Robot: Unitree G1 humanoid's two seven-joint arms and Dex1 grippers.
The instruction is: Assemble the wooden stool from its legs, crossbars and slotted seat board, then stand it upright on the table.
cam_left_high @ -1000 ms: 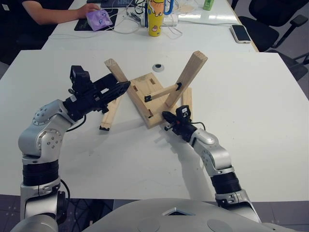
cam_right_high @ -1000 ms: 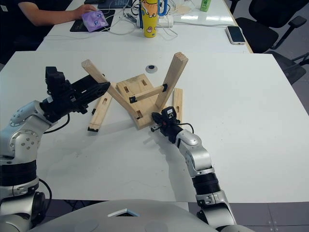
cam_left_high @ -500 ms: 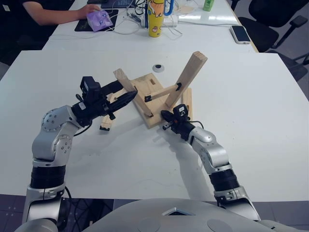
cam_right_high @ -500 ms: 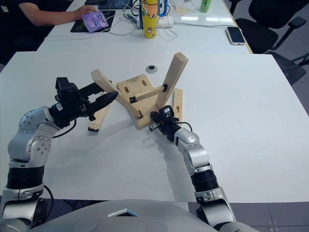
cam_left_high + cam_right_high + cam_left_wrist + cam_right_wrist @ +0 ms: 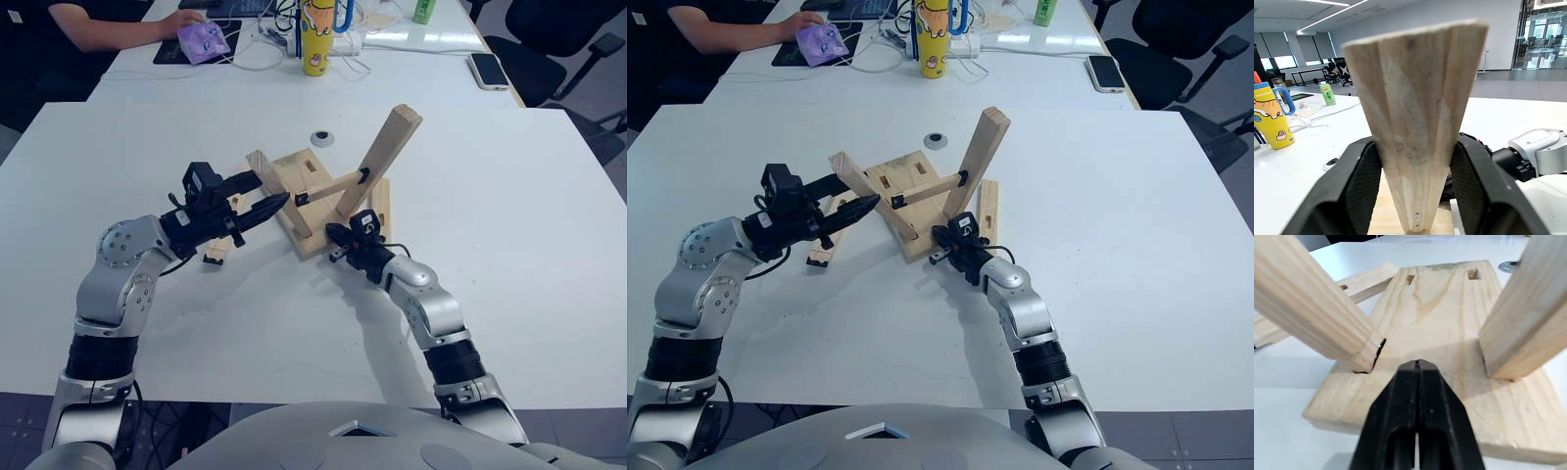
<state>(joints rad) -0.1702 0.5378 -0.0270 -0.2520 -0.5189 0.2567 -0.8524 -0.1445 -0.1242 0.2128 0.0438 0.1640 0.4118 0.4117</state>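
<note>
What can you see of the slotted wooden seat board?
The seat board is a pale, rectangular wooden slab lying flat on the white table. Two legs stand in its near slots, leaning apart, with a crossbar fixed only to the right one; the far slots are empty. The shut right hand is at its near edge.

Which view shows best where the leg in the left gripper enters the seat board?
The right wrist view: the leg meets the seat board close up, with a gap at its slot. The eye views show this joint small, from above. The left wrist view looks along the leg's free end, held in the left gripper.
</note>
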